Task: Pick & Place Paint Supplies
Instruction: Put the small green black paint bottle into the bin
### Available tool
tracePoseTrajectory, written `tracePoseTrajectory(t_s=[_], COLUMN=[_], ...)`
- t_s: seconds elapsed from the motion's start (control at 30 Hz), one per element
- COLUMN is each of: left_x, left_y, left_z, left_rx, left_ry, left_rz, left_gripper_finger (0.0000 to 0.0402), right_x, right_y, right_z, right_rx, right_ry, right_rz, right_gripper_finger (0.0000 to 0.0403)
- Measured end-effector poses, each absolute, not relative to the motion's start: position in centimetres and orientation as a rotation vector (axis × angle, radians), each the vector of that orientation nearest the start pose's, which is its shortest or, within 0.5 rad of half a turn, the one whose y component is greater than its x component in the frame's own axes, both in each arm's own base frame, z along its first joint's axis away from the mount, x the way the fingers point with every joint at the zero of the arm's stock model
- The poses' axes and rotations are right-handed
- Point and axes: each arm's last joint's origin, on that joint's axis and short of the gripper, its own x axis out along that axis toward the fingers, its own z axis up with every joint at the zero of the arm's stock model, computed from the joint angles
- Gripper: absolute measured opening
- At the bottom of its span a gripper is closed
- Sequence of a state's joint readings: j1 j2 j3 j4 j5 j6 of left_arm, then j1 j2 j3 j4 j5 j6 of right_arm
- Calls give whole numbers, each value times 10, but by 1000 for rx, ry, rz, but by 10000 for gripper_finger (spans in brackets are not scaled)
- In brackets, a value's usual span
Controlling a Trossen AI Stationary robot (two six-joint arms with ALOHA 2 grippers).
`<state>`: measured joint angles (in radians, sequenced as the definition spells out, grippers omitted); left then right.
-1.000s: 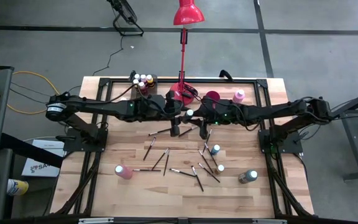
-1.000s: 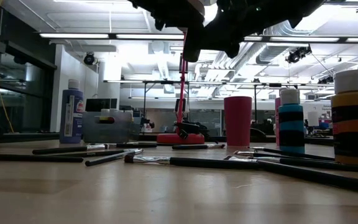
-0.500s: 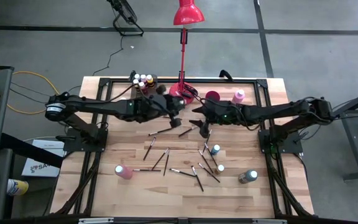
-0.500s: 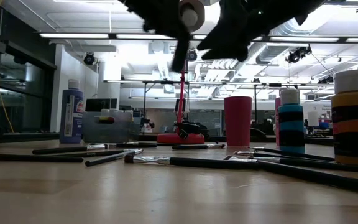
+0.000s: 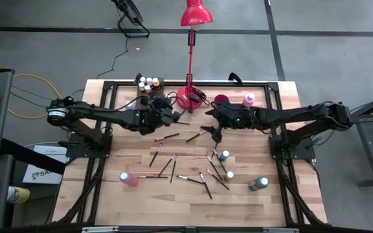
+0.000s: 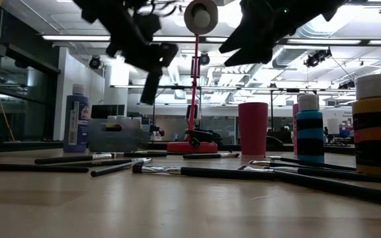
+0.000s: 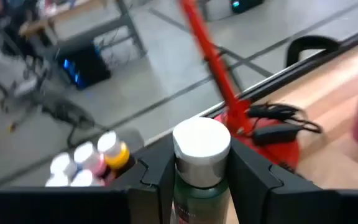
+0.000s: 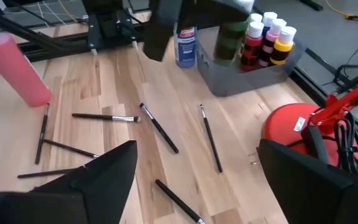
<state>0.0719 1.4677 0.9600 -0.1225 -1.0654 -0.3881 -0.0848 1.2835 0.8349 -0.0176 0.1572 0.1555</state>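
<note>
Your left gripper (image 7: 199, 180) is clamped on a green paint bottle (image 7: 199, 186) with a white cap, held up off the table (image 5: 109, 194). Just beyond it sits the grey bin (image 8: 253, 78), where you can count at least four bottles from above; a tall blue bottle (image 8: 186, 45) stands beside the bin.

Your right gripper (image 8: 194, 180) hangs with its fingers spread wide and nothing between them, facing the left gripper across a gap. Below and ahead of it, brushes (image 5: 173, 167) lie scattered flat on the wood, roughly a dozen; the exact count is hard to fix where they cross. On the table you also have four more loose bottles: a pink one (image 5: 129, 178) nearer your left arm, and three (image 5: 224, 155) near your right arm. Another pink bottle (image 5: 248, 99) and the dark red cup (image 5: 221, 100) stand behind the right gripper, beside the red lamp base (image 5: 188, 98).
</note>
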Motion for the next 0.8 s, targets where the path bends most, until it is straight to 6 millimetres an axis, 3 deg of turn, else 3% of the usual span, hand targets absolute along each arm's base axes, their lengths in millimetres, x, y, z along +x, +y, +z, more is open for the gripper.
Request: tracePoseTrajectory(t_s=[0.17,0.47,0.8], left_x=[289,281,273], left_y=[68,111,155], left_z=[232,235,216], left_rx=[-125,-155,-229], left_ry=[354,349,404], left_rz=[1248,1291,1326], left_gripper_finger=[109,109,109], right_x=[277,276,275], right_y=[-29,-31,-41], right_z=[261,261,261], right_rx=[133,95,102], right_ry=[448,450,448], right_rz=[-277,-325,-365], right_gripper_finger=[326,323,323])
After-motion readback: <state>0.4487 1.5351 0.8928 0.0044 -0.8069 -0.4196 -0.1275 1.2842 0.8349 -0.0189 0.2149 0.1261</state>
